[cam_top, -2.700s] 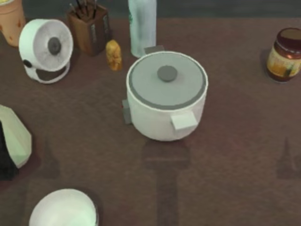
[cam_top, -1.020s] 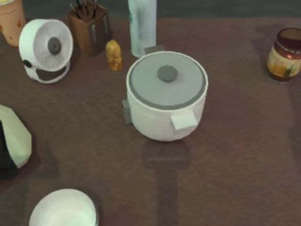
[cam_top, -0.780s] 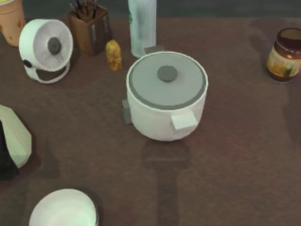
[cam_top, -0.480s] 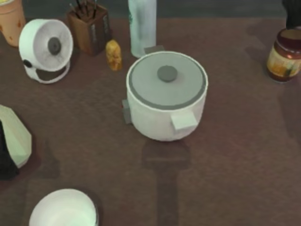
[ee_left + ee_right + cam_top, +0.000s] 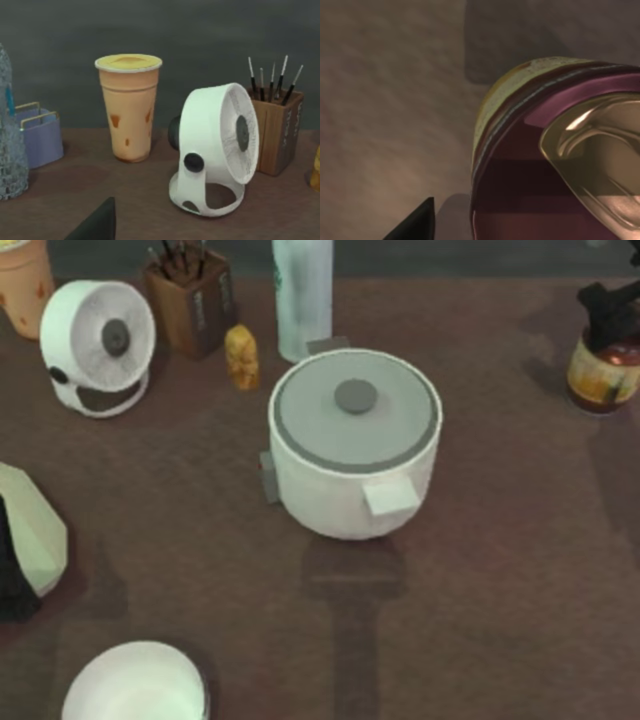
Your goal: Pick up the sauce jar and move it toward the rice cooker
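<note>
The sauce jar (image 5: 601, 378), with its yellow-orange label, stands at the table's far right. My right gripper (image 5: 611, 308) hangs right over it, a black shape covering most of the dark lid. In the right wrist view the brown-red lid (image 5: 560, 170) fills the lower right of the picture from close up. One black fingertip (image 5: 416, 223) stands apart from the jar's side, so the gripper is open. The rice cooker (image 5: 354, 440), white with a grey lid and dark knob, sits mid-table, well left of the jar. My left arm is parked out of the top view; one fingertip (image 5: 97, 222) shows, open.
Along the back stand an orange cup (image 5: 24, 285), a white fan (image 5: 97, 344), a wooden brush holder (image 5: 189, 300), a yellow-brown figurine (image 5: 241, 356) and a tall white bottle (image 5: 303, 295). A white bowl (image 5: 137, 686) sits front left, with a pale green object (image 5: 32, 530) at the left edge.
My right gripper has come in from the top right corner and now sits over the jar's lid. The jar and the cooker have not moved.
</note>
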